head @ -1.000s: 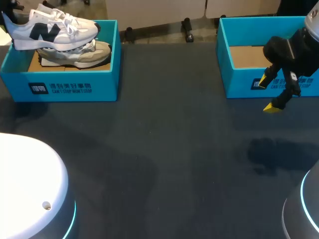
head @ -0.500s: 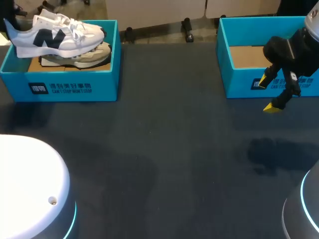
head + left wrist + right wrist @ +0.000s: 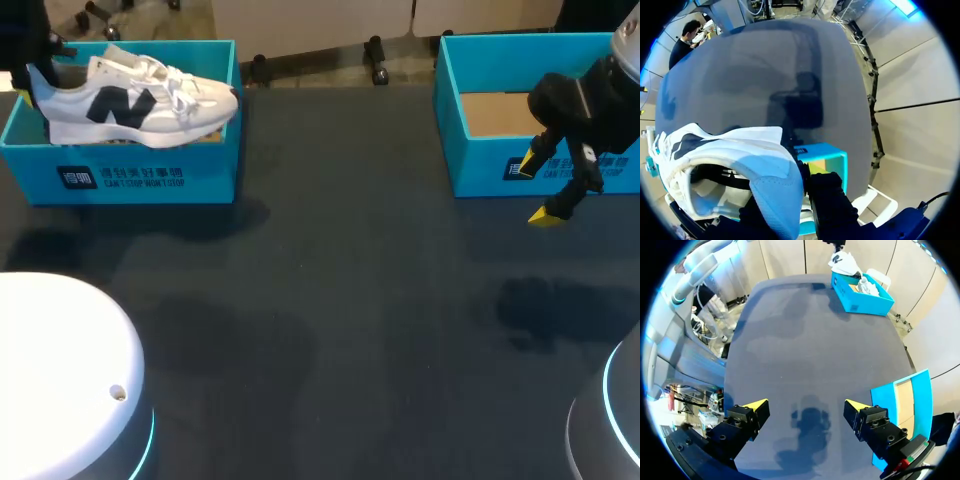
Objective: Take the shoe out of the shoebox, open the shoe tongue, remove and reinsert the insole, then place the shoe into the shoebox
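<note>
While clamping the shoe (image 3: 140, 105) by its heel in the left hand (image 3: 790, 184), holds it above the shoebox (image 3: 150, 178), toe toward the distant, spread-open right hand (image 3: 536, 190).

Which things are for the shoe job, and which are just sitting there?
For the job: white shoe; blue shoebox under it.
Just sitting: other blue box, behind the right gripper.
</note>
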{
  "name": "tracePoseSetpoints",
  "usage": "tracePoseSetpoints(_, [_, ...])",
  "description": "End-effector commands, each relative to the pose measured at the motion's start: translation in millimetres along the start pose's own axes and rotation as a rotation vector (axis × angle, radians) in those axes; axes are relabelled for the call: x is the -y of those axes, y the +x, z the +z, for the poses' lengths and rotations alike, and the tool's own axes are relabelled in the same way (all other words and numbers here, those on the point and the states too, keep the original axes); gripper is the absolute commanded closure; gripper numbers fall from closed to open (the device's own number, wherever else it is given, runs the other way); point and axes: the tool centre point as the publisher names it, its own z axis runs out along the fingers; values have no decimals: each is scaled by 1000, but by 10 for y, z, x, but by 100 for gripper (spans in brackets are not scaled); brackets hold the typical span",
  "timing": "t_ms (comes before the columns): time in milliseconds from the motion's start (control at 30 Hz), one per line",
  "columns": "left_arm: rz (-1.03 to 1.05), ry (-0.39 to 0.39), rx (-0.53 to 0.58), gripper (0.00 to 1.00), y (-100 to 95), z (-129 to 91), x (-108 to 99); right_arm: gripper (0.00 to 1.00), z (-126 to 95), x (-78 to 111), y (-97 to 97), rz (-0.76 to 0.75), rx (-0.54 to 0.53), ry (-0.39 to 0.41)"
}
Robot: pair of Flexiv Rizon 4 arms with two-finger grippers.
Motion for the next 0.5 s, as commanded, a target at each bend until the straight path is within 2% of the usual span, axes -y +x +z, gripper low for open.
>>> tracePoseSetpoints(33, [4,-75,-15,100,-160,-50,330,0,8,-9,-11,1,-2,3])
tracePoseSetpoints(167, [26,-76,-22,100,-368,-39,538,0,8,-9,-11,1,-2,3])
tracePoseSetpoints(500, [26,-94,-6,100,-740,-35,1036,0,8,-9,-11,1,-2,3])
